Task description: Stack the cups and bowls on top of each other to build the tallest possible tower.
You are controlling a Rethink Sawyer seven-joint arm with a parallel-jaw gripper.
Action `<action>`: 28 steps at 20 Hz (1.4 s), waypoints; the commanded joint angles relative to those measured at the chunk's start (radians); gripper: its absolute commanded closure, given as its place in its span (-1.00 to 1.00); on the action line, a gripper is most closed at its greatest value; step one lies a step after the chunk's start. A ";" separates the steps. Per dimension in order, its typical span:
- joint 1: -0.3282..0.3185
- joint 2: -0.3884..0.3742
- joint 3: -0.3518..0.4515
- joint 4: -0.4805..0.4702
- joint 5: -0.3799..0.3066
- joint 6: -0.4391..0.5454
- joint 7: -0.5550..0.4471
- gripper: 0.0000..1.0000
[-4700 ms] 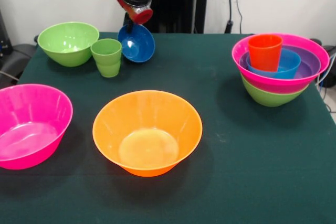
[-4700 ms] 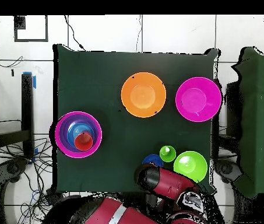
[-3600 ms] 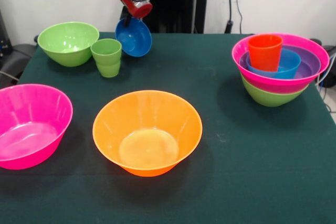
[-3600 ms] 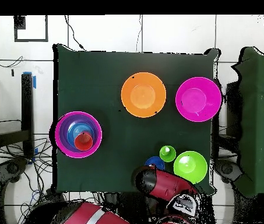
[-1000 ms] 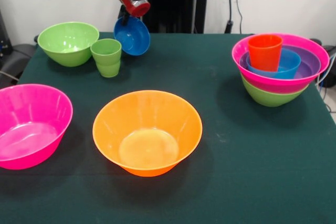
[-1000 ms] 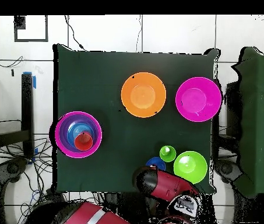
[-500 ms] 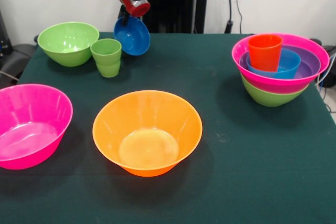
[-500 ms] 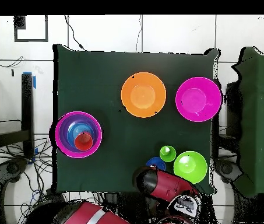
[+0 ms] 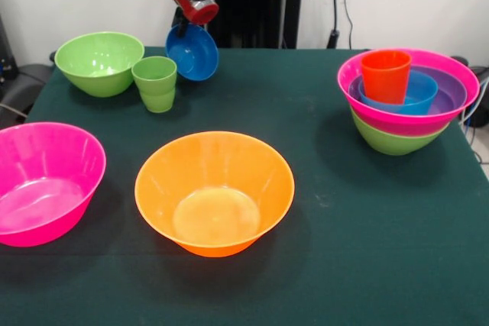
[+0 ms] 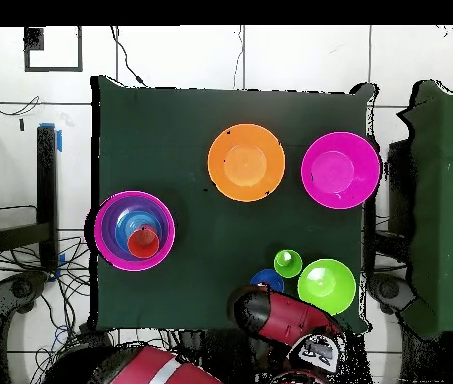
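My gripper (image 9: 182,24) is shut on the rim of a small blue bowl (image 9: 193,53) and holds it tilted above the table's far edge, just right of the light green cup (image 9: 156,83). In the overhead view the arm (image 10: 282,316) hides most of that bowl (image 10: 264,279). The tower (image 9: 409,101) stands at the right: green base, wide pink rim, purple bowl, blue bowl and the orange-red cup (image 9: 385,75) on top. It also shows in the overhead view (image 10: 135,231). A medium green bowl (image 9: 99,62), a big orange bowl (image 9: 215,192) and a big pink bowl (image 9: 42,181) stand loose.
The dark green table (image 9: 336,265) ends close behind the held bowl. The green cup and green bowl stand within a hand's width of the gripper. Cables and black stands (image 10: 45,180) lie beside the table on the floor.
Since the earliest frames the gripper has raised the blue bowl a little and shifted it slightly left in the front view. Over the last second nothing has moved.
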 commanded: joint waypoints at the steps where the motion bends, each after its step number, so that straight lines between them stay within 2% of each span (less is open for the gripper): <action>1: -0.001 0.038 0.099 -0.030 0.006 0.014 0.076 1.00; 12: -0.012 0.069 0.106 -0.056 0.011 -0.017 0.083 1.00; 28: -0.005 0.023 0.108 -0.050 0.010 0.027 0.067 1.00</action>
